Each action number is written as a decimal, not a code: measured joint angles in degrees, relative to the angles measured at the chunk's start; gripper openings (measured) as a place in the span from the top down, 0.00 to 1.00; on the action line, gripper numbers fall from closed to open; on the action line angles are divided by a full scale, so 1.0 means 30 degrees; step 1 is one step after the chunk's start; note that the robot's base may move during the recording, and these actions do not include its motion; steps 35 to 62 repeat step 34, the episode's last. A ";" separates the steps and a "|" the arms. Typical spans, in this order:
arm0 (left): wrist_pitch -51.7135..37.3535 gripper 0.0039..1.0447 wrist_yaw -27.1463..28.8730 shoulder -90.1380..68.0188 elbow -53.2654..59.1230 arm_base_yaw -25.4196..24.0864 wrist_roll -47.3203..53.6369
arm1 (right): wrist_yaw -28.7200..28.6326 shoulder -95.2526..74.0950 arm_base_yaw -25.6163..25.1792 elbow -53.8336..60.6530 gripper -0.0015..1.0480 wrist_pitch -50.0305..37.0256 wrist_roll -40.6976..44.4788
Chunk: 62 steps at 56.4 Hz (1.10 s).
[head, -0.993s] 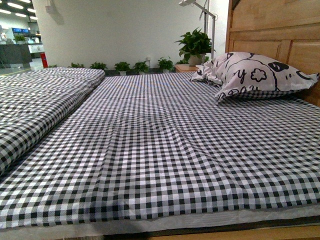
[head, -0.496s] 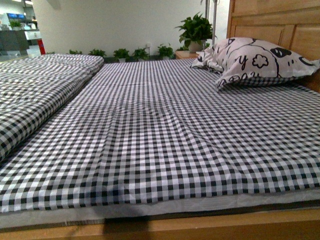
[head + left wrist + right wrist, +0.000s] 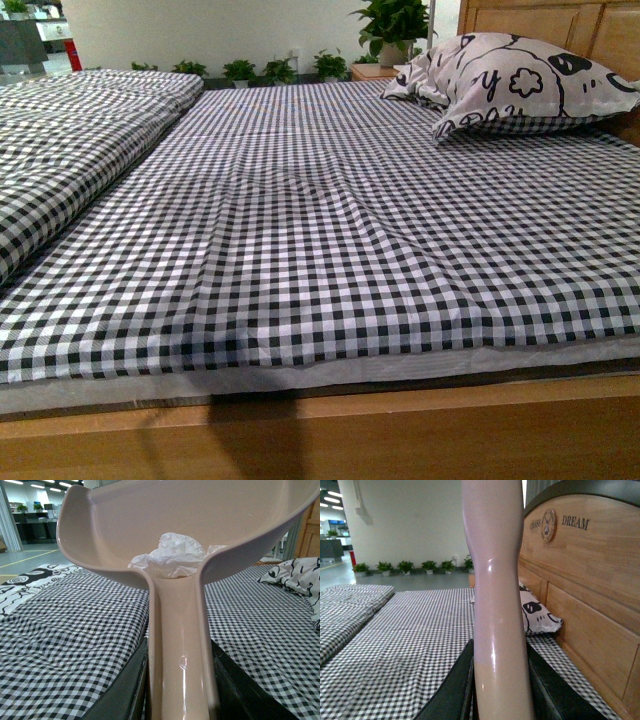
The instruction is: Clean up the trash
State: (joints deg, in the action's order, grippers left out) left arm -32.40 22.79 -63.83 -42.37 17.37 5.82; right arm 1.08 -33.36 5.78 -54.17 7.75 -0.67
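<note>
A large indoor hall holds a bed with a black-and-white checked cotton sheet, a cartoon-print pillow near the light wooden headboard, and small green potted plants along the far white wall. In the front view no arm shows, and the sheet carries no litter that I can see.

The left claw is clamped on the long smooth handle of a glossy beige-pink plastic scoop-shaped dustpan; dark jaws press the handle from both sides. The small crumpled white paper wad lies inside the pan, low against the back wall where the handle begins. So the trash sits straight along the handle's long axis, away from the left claw, which is the arm that carries it.

The right claw is closed on a shiny pale pink plastic handle; its head is out of view, so I cannot tell which tool it is.

I judge that the next move depends on keeping the pan level, because the light wad can slide easily on the slick plastic.
</note>
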 joint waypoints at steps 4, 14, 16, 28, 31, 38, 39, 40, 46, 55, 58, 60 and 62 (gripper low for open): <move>-0.0007 0.73 0.0000 0.0000 0.0000 0.0000 0.0000 | -0.0007 0.0000 0.0000 0.0000 0.79 0.0000 0.0000; -0.0007 0.73 0.0000 0.0000 0.0000 0.0000 -0.0007 | 0.0000 0.0000 0.0000 0.0000 0.79 0.0000 0.0000; -0.0007 0.73 0.0000 0.0000 0.0000 0.0000 -0.0007 | 0.0000 0.0000 0.0000 0.0000 0.79 0.0000 0.0000; -0.0007 0.73 0.0007 0.0000 0.0000 0.0000 -0.0007 | -0.0007 0.0000 0.0000 0.0000 0.79 0.0000 0.0000; -0.0007 0.73 0.0000 0.0000 0.0000 0.0000 -0.0007 | -0.0007 0.0000 0.0000 0.0000 0.79 0.0000 0.0000; -0.0007 0.73 0.0007 0.0000 0.0000 0.0000 -0.0007 | -0.0007 0.0000 0.0000 0.0000 0.79 0.0000 0.0000; -0.0007 0.73 0.0007 0.0000 0.0000 0.0000 -0.0007 | -0.0007 0.0000 0.0000 0.0000 0.79 0.0000 0.0000; -0.0007 0.73 0.0007 0.0000 0.0000 0.0000 -0.0007 | -0.0007 0.0000 0.0000 0.0000 0.79 0.0000 0.0000; -0.0007 0.73 0.0007 0.0000 0.0000 0.0000 -0.0007 | -0.0007 0.0000 0.0000 0.0000 0.79 0.0000 0.0000; -0.0007 0.73 0.0007 0.0000 0.0000 0.0000 -0.0007 | -0.0007 0.0000 0.0000 0.0000 0.79 0.0000 0.0000; -0.0007 0.73 0.0007 0.0000 0.0000 0.0000 -0.0007 | -0.0007 0.0000 0.0000 0.0000 0.79 0.0000 0.0000; -0.0007 0.73 0.0007 0.0000 0.0000 0.0000 -0.0007 | -0.0007 0.0000 0.0000 0.0000 0.79 0.0000 0.0000; -0.0007 0.73 0.0007 0.0000 0.0000 0.0000 -0.0007 | -0.0007 0.0000 0.0000 0.0000 0.79 0.0000 0.0000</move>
